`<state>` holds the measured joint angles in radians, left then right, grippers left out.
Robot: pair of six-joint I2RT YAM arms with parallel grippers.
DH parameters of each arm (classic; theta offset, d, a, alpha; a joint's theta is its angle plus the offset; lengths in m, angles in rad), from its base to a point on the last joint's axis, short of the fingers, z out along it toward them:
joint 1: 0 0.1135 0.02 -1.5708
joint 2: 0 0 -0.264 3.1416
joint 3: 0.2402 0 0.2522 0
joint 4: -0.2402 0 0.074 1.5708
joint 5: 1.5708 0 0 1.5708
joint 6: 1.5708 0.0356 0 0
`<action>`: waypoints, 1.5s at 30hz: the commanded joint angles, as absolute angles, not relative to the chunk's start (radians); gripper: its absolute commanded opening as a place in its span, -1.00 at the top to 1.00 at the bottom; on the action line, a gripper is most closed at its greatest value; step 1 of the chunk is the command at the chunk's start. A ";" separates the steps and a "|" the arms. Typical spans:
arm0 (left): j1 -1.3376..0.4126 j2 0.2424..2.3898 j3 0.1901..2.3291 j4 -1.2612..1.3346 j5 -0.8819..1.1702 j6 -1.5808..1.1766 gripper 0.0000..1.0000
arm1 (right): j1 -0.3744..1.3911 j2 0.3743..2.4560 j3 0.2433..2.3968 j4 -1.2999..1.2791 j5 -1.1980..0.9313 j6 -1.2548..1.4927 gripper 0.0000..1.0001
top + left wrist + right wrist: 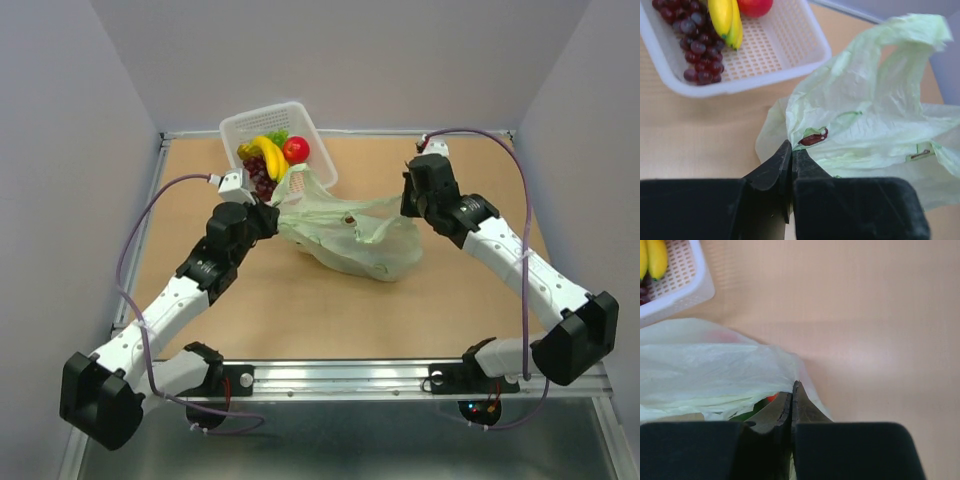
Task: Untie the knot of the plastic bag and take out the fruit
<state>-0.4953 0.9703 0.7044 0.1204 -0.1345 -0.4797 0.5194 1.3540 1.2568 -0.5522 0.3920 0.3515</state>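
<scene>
The pale green plastic bag (350,245) is held up above the middle of the table, stretched between both grippers. My left gripper (270,212) is shut on the bag's left edge (791,147), close to a hole with something dark red showing through (813,137). My right gripper (408,208) is shut on the thin plastic at the bag's right side (794,390). In the right wrist view a green fruit (751,412) and an orange-red fruit (772,397) show through a gap in the bag (715,365). The knot is hidden among the folds.
A white perforated basket (240,125) stands at the back left, touching the bag. It holds a banana (270,155), purple grapes (262,178) and a red fruit (295,149). Grey walls close in the table on three sides.
</scene>
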 commanded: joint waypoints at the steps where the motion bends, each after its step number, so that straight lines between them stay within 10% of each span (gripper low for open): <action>1: -0.483 1.051 0.828 0.252 -0.175 -0.399 0.75 | 0.535 1.312 1.191 -0.477 0.364 0.433 0.99; 3: -0.482 1.089 0.856 0.259 -0.186 -0.390 0.71 | 0.535 1.295 1.144 -0.454 0.289 0.436 0.99; 7: -0.486 1.131 0.905 0.247 -0.076 -0.405 -0.40 | 0.546 1.237 1.063 -0.388 0.175 0.449 0.99; 12: -0.560 1.060 0.911 0.198 -0.067 -0.428 -0.81 | 0.586 1.204 1.026 -0.362 0.158 0.433 0.99; 29: -0.923 1.302 0.886 0.221 -0.261 -0.402 -0.68 | 0.624 1.227 1.081 -0.342 0.221 0.382 0.99; 45: -0.877 1.490 0.644 0.170 -0.319 -0.676 0.56 | 0.514 1.250 1.189 -0.341 0.542 0.423 0.99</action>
<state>-0.8997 1.5116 0.6750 0.1814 -0.2729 -0.6117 0.5808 1.2755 1.1309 -0.3878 0.4343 0.4030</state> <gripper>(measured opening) 0.267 0.020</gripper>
